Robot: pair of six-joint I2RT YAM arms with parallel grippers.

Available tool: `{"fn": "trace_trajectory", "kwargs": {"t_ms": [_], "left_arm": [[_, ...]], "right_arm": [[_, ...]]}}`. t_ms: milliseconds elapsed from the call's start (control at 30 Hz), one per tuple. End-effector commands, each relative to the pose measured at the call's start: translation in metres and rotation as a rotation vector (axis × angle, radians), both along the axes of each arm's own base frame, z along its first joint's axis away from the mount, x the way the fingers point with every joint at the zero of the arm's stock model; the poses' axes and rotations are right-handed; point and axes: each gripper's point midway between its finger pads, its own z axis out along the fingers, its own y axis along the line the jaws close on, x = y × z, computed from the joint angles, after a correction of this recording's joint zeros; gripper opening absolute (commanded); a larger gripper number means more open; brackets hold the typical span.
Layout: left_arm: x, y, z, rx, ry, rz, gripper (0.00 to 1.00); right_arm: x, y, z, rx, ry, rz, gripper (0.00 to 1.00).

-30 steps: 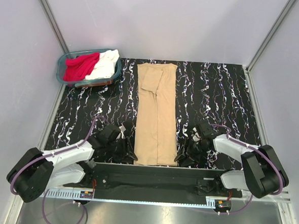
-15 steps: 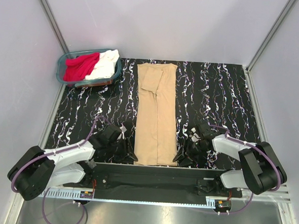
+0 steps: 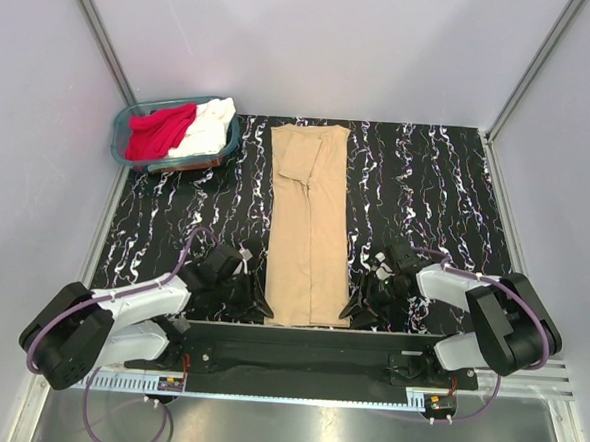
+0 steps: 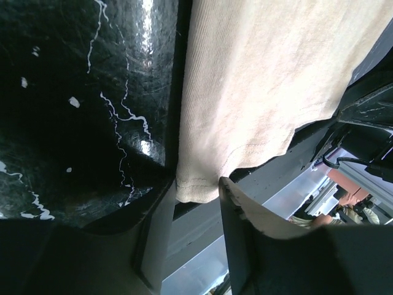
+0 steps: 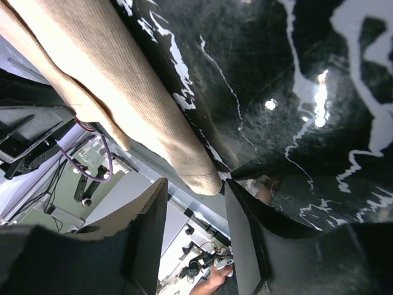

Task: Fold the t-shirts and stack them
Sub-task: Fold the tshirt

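Stage: tan shirt (image 3: pixel 310 222) is folded to strip on worktop (image 3: pixel 427 189). At hem corners left claw (image 4: pixel 198 181), right claw (image 5: pixel 196 183) are set part-open, nothing gripped. In basket (image 3: pixel 118 136) red shirt (image 3: pixel 158 133), white shirt (image 3: pixel 209 126) are left unfolded.

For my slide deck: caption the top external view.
Open jaws of the left arm and right arm bracket the near corners of the folded tan t-shirt.

- The folded t-shirt (image 3: pixel 310 227) lies lengthwise on the table (image 3: pixel 427 189), at frame centre.
- The basket (image 3: pixel 121 130) sits upper left; inside, one t-shirt (image 3: pixel 160 131) lies left of a second t-shirt (image 3: pixel 211 126).
- The left gripper (image 3: pixel 260 306) and right gripper (image 3: pixel 354 308) flank the folded t-shirt's lower corners.
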Motion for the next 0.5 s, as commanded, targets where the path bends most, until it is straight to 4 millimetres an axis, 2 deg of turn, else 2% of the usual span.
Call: {"fn": "trace_trajectory", "kwargs": {"t_ms": [0, 233, 333, 367, 467], "left_arm": [[-0.0128, 0.0325, -0.0346, 0.179, 0.029, 0.007, 0.4], [-0.009, 0.0315, -0.0312, 0.171, 0.001, 0.012, 0.24], [-0.0103, 0.0317, -0.0318, 0.171, 0.007, 0.01, 0.14], [-0.0101, 0.0316, -0.0318, 0.169, 0.007, 0.01, 0.12], [-0.0125, 0.0302, -0.031, 0.157, 0.013, 0.001, 0.05]], "right_arm": [[0.0107, -0.0115, -0.0214, -0.098, -0.059, -0.016, 0.5], [0.014, -0.0119, -0.0234, -0.11, -0.063, -0.03, 0.43], [0.0133, -0.0107, -0.0249, -0.104, -0.057, -0.028, 0.4], [0.0128, -0.0107, -0.0252, -0.104, -0.053, -0.028, 0.38], [0.0129, -0.0105, -0.0262, -0.102, -0.05, -0.031, 0.21]]}}
